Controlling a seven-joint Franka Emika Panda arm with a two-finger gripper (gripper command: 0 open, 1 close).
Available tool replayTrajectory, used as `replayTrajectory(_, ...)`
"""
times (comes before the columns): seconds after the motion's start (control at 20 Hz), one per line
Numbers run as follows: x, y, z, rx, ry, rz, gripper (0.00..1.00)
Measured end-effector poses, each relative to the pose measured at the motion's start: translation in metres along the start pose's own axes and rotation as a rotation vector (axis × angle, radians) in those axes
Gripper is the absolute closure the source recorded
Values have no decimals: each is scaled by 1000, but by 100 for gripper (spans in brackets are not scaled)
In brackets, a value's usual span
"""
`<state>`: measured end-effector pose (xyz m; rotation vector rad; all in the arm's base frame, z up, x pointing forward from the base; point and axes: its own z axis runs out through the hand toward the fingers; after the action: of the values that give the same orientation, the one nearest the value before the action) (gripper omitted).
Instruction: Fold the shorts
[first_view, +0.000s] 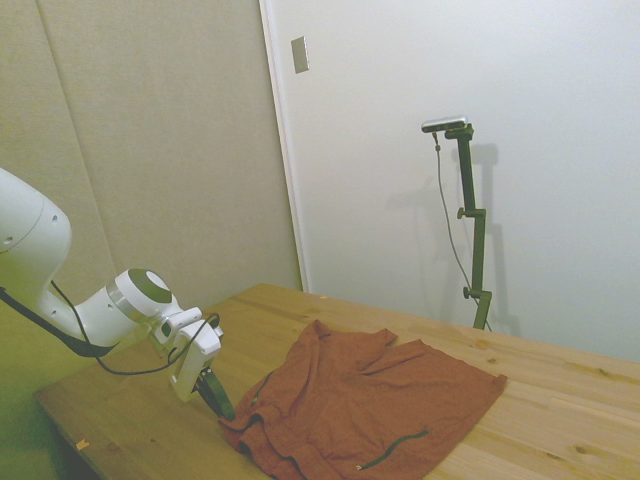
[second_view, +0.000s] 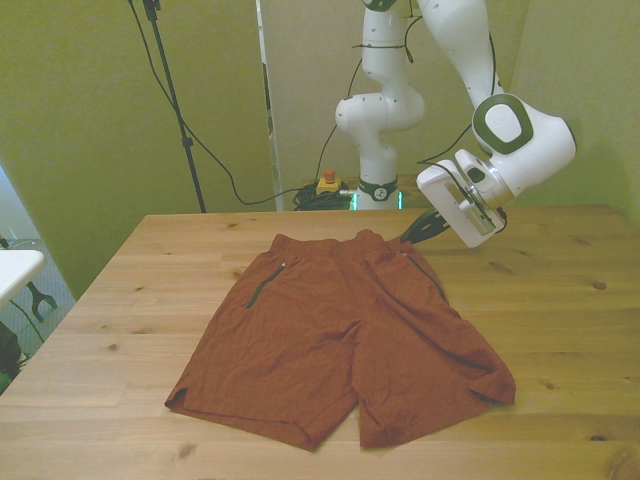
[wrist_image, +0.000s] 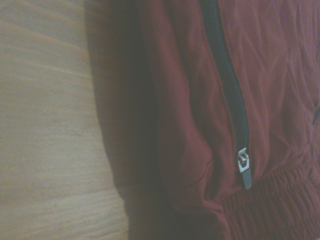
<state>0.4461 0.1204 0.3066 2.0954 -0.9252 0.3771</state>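
Nearest the front camera, both leg hems of the shorts (second_view: 340, 340) lie spread flat on the table (second_view: 120, 330), waistband toward the far edge, so you have no fold made yet and the whole job is left. Your gripper (second_view: 418, 232) sits at the waistband corner on the front view's right; I cannot tell whether it has clamped the cloth.
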Motion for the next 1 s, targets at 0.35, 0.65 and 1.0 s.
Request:
replayTrajectory(0.35, 0, -3, -24, 123, -44, 10, 100)
replayTrajectory(0.65, 14, 33, -51, 265, -155, 28, 100)
replayTrajectory(1.0, 49, 86, -40, 413, -313, 94, 100)
